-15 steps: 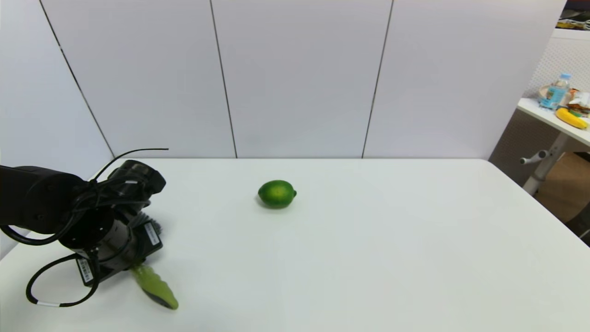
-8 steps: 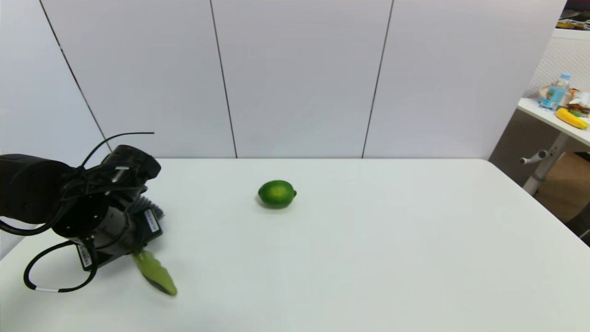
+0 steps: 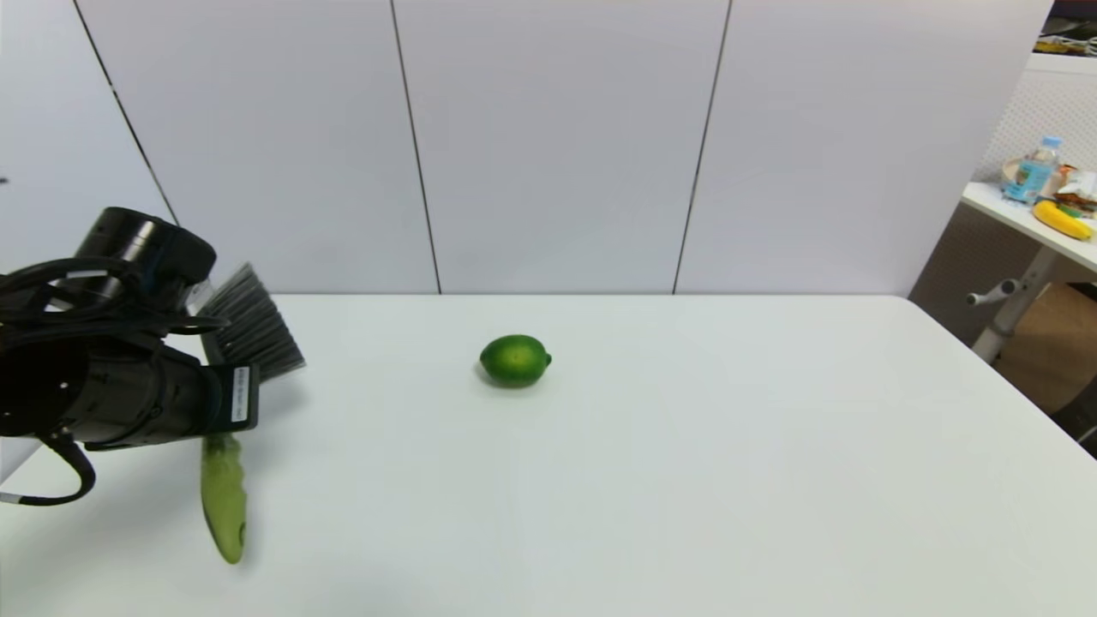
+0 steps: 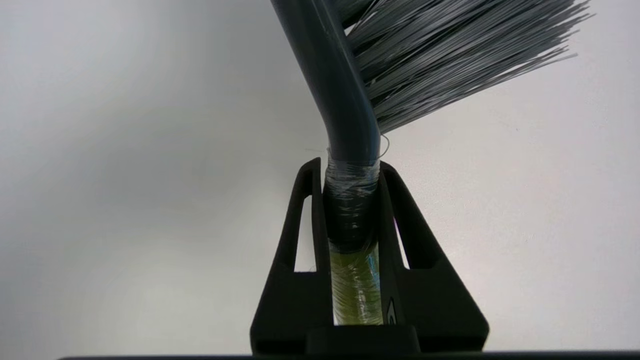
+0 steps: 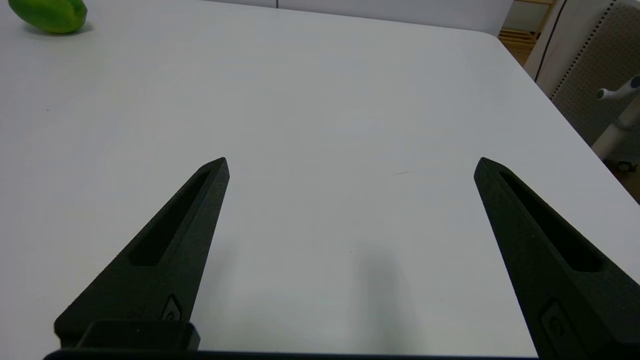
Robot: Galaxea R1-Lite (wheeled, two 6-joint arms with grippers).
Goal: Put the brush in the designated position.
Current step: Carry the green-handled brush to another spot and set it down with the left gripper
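The brush (image 3: 224, 493) hangs above the table's left side, lime-green handle pointing toward me and its fan of dark grey bristles (image 3: 251, 328) toward the back wall. My left gripper (image 4: 350, 167) is shut on the neck of the brush (image 4: 350, 125), where the dark head meets the green handle; in the head view the left arm's body (image 3: 111, 386) hides the fingers. The right gripper (image 5: 350, 165) hovers open over bare table at the right, nothing between its fingers.
A round green lime (image 3: 514, 360) lies mid-table toward the back, also seen as the lime (image 5: 49, 15) far from the right gripper. The white table (image 3: 686, 480) ends at a wall behind. A side table with a bottle and a banana (image 3: 1061, 218) stands off right.
The left arm has lifted and turned with the brush in it: the brush left the table, its bristles came into sight and its handle swung left.
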